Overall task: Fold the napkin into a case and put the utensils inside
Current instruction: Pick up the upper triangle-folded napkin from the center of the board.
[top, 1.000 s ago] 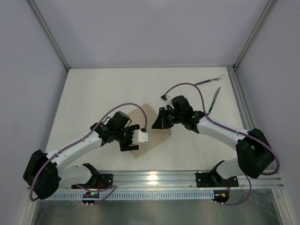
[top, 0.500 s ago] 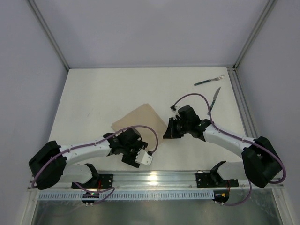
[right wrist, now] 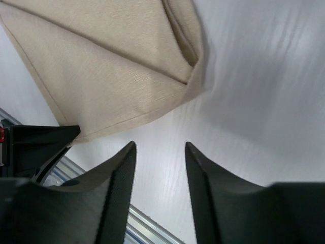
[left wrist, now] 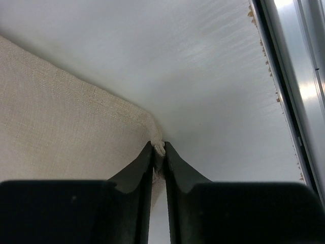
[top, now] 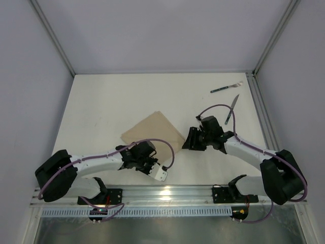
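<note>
Beige napkin [top: 152,131], single, corner pinched by left gripper [left wrist: 158,151], right gripper [right wrist: 160,147] parted, empty, one fork [top: 226,88], one knife [top: 232,108]

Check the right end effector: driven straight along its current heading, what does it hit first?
Probably bare table, just short of the folded corner of the napkin. The right end effector is open, with only tabletop in the gap. Depth is unclear.

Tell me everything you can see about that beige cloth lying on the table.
The napkin is a plain beige-tan woven cloth, lying flat on the white table, turned like a diamond. One corner looks folded over in the right wrist view. The left end effector pinches its near corner; the right end effector is open beside it, not touching.
</note>
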`<state>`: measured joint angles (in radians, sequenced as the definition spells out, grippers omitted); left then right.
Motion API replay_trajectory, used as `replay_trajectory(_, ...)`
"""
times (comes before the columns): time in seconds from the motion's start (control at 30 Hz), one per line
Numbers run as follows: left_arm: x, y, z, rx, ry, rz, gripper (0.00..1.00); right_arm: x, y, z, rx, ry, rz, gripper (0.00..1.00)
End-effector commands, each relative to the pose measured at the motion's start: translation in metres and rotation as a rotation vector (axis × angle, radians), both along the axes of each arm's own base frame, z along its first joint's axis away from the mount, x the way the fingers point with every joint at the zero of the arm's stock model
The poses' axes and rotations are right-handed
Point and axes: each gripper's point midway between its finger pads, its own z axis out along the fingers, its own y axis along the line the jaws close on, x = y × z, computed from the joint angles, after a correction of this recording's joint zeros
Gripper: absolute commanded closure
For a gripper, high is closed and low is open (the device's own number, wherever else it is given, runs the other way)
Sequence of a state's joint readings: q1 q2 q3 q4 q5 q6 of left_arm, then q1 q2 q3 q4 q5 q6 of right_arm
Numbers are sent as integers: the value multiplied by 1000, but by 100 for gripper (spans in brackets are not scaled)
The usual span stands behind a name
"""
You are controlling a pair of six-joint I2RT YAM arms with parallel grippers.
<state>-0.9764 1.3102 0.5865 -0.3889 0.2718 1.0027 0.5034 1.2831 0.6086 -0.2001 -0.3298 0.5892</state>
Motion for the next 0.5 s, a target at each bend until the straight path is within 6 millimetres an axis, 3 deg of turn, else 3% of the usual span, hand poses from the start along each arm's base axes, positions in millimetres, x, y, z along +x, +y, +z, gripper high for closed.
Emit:
replay_trajectory(0.0, -2, 17, -16, 74, -3, 19, 87, 8, -3, -5, 21, 0, -51, 49)
replay_trajectory(0.1, 9, 13, -5, 36, -52, 77, 100, 14, -5, -11, 31, 1, -73, 43)
replay_trajectory(0.2, 16, 6, 11, -29, -82, 132, 100, 21, -4, -19, 29, 2, -89, 41)
replay_trajectory(0.33, 23, -5, 48, -160, -123, 176, 100, 24, -2, -34, 26, 32, -103, 41)
replay_trajectory(0.47, 26, -5, 70, -211, -137, 209, 100, 30, 2, -38, 62, 22, -135, 41)
